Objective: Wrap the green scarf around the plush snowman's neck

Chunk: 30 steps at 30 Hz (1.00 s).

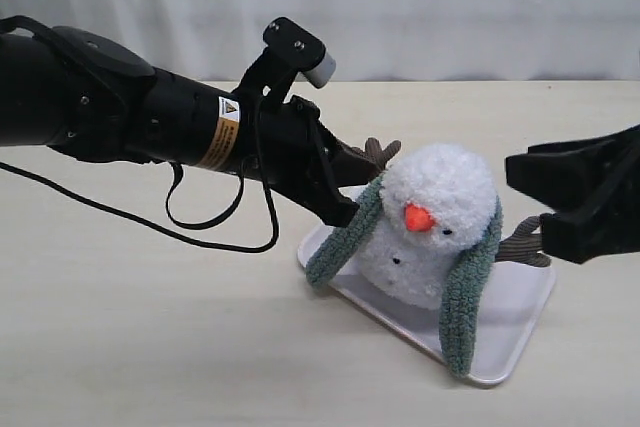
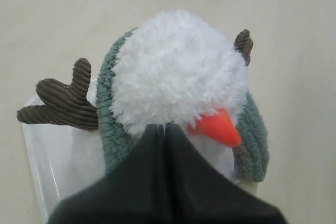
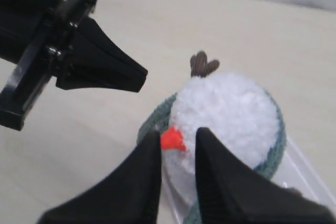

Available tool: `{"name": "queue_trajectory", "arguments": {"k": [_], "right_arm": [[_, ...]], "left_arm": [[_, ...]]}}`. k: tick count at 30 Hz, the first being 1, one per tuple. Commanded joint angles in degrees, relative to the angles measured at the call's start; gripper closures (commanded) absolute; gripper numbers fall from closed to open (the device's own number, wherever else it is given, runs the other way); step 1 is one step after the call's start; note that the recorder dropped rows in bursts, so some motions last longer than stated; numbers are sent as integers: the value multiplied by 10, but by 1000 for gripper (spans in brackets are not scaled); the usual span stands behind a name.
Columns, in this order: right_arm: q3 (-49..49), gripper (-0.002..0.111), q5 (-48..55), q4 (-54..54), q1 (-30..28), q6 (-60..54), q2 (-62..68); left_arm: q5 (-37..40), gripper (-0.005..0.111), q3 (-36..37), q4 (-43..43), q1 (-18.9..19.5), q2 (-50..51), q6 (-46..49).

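Note:
The plush snowman (image 1: 432,222) stands on a white tray (image 1: 520,319), its orange nose toward the camera. The green scarf (image 1: 468,292) lies behind its neck, and both ends hang down the front, one on each side (image 1: 340,239). My left gripper (image 1: 345,209) is shut, its tip in the air, apart from the scarf and the head; in the left wrist view the left gripper (image 2: 165,127) shows nothing between its jaws. My right gripper (image 1: 527,197) hovers open to the right of the snowman, apart from it. In the right wrist view the right gripper (image 3: 178,136) frames the nose.
Brown twig arms stick out behind the head (image 1: 381,151) and on the right (image 1: 525,243) near my right gripper. A black cable (image 1: 200,227) hangs in a loop from the left arm, above the beige table. A white curtain closes off the back.

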Motion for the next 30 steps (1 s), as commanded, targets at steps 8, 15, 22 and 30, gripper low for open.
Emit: {"name": "queue_trajectory", "arguments": {"k": [8,15,22,30], "right_arm": [[-3,104,-4,-6,0,-48,-114],[-3,104,17,-6,0,-61,-170],[-2,104,17,-6,0,-73,-218],[32,104,-18,-5,0,-72,-306]], "left_arm": [[6,107,2,0,-3,-87,-54],[40,107,61,0,-3,-176,-59],[77,107,128,0,-3,-290,-60],[75,107,156,0,-3,-393,-81]]}}
